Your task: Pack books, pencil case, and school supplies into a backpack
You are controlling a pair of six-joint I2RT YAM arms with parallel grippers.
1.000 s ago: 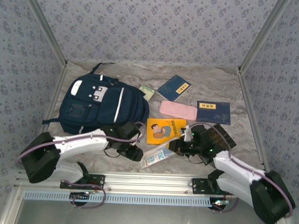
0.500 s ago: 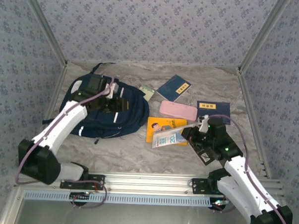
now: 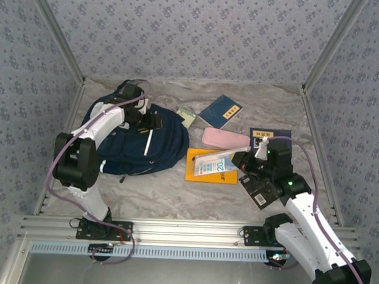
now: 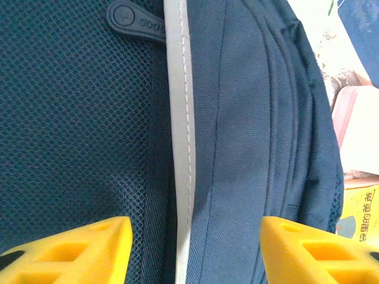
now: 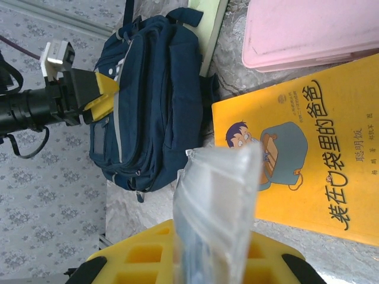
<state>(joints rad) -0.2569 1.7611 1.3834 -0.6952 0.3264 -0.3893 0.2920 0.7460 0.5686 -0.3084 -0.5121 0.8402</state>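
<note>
Found the backpack (image 3: 167, 144) lying at the left rear of the table (image 3: 174, 201). Observed the left gripper (image 4: 192, 228) directly over it, yellow fingers (image 4: 77, 248) standing well apart to either side of a white reflective stripe (image 4: 179, 148), gripping nothing. Noted the right gripper (image 5: 207, 251) clamped tight on the plastic packet (image 3: 215, 164), holding it raised above the orange book (image 5: 308, 160). Recorded that book flat on the table just right of the backpack, with the pink pencil case (image 3: 224, 138) just behind it. Logged a navy book (image 3: 221, 111) and the pale green notepad (image 3: 186, 115) farther back, and a second navy book (image 3: 270, 136) right of the case, all outside the backpack.
</note>
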